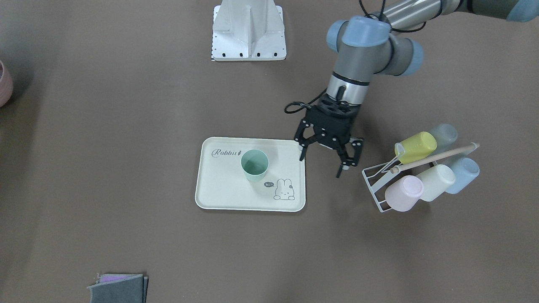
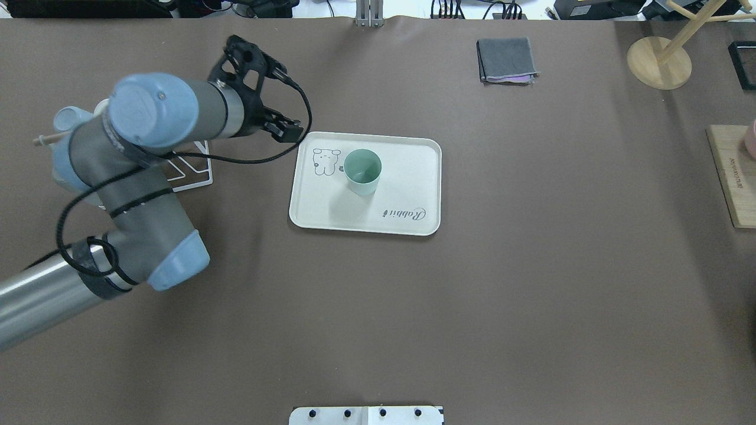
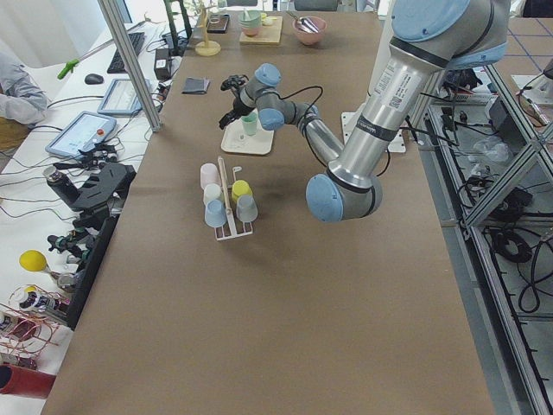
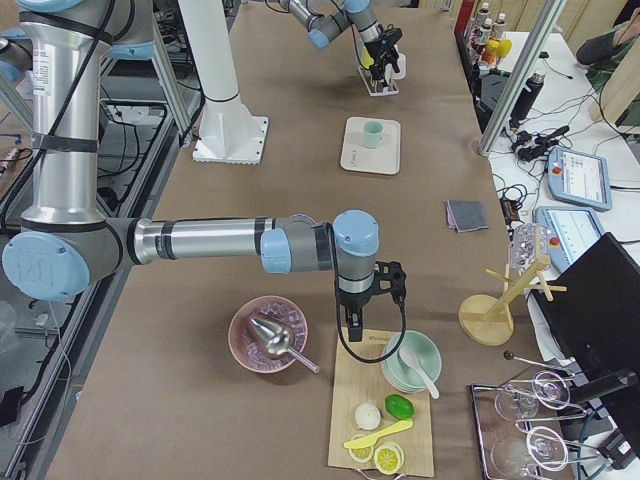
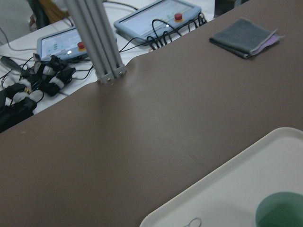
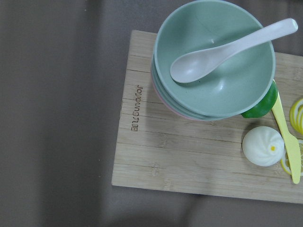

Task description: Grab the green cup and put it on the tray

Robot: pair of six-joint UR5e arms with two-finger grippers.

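The green cup (image 1: 254,165) stands upright and empty on the cream tray (image 1: 223,193), near its middle. Both also show in the overhead view, the cup (image 2: 362,171) on the tray (image 2: 413,195), and in the left wrist view, the cup (image 5: 279,210) on the tray (image 5: 222,201). My left gripper (image 1: 322,165) is open and empty. It hangs above the table just off the tray's edge, between the tray and the cup rack. My right gripper (image 4: 368,305) shows only in the exterior right view, over a wooden board; it is open.
A white wire rack (image 1: 379,185) holds several pastel cups beside the left gripper. A folded grey cloth (image 2: 507,59) lies at the far side. The wooden board (image 6: 189,156) carries stacked bowls (image 6: 213,61) with a spoon. A pink bowl (image 4: 268,335) sits next to the board.
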